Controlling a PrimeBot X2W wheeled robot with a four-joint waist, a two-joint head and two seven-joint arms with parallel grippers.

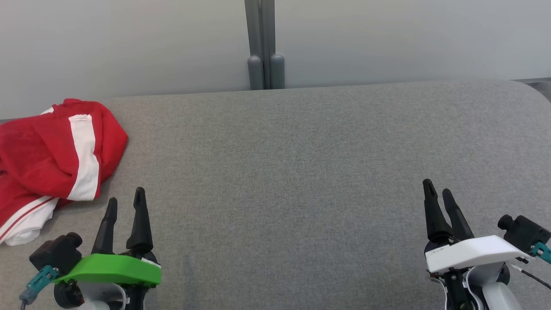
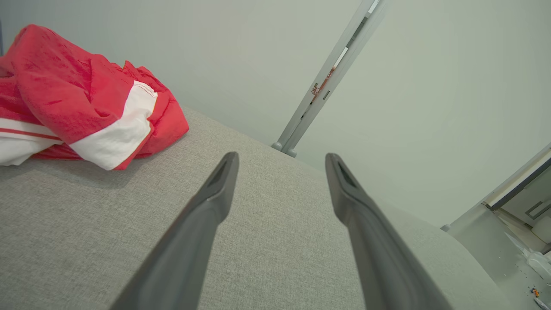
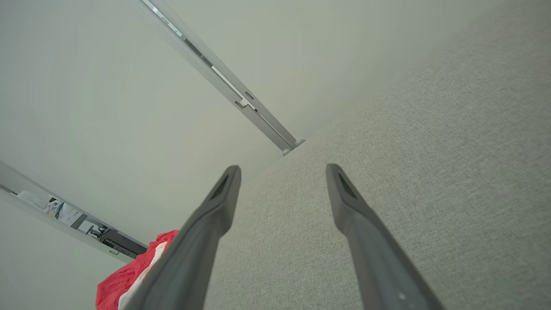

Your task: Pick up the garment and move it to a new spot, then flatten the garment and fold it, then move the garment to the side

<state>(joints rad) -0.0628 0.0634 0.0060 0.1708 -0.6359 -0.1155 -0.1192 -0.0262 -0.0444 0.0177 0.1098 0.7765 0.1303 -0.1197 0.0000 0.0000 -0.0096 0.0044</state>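
Red garment (image 1: pixel 47 159) with broad white stripes and a white hem, crumpled in a loose heap, not spread out. It lies at the far left edge of the grey cloth-covered surface (image 1: pixel 280 172), partly cut off by the head view. Left pincer (image 1: pixel 125 196) released, fingers apart, empty, near the heap but not touching it. Right pincer (image 1: pixel 436 187) released, empty, well apart at the right side.

Head above, wrists low, shared garment (image 1: pixel 38 150)
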